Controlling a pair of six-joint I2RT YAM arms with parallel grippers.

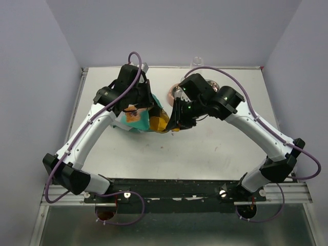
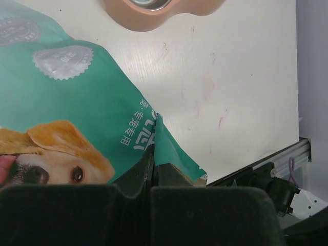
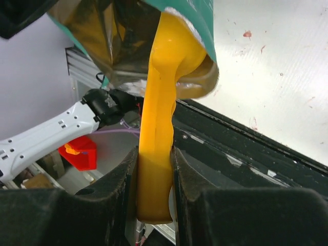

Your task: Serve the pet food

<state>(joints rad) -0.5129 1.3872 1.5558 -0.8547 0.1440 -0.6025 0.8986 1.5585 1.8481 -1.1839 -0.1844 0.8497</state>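
Open teal bag [image 2: 66, 102], orange scoop [image 3: 159, 128] in its mouth; pink feeder [image 2: 154, 18] near.

The left arm [image 1: 87, 134] and right arm [image 1: 259, 130] rise from the near bench [image 1: 215, 148] edge and bend inward toward each other, the left fingers [image 2: 137, 177] pinched tight on the edge of a bag [image 2: 61, 102], the right fingers [image 3: 123, 177] clamped around a scoop handle [image 3: 156, 154].

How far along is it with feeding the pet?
Done: the left gripper pinches the bag's edge, and the right gripper grips the scoop. In hand: the scoop's head is inside the bag's mouth. To do: lifting kibble out and tipping it into the bowl; no kibble shows yet, and the bowl's inside is mostly hidden.
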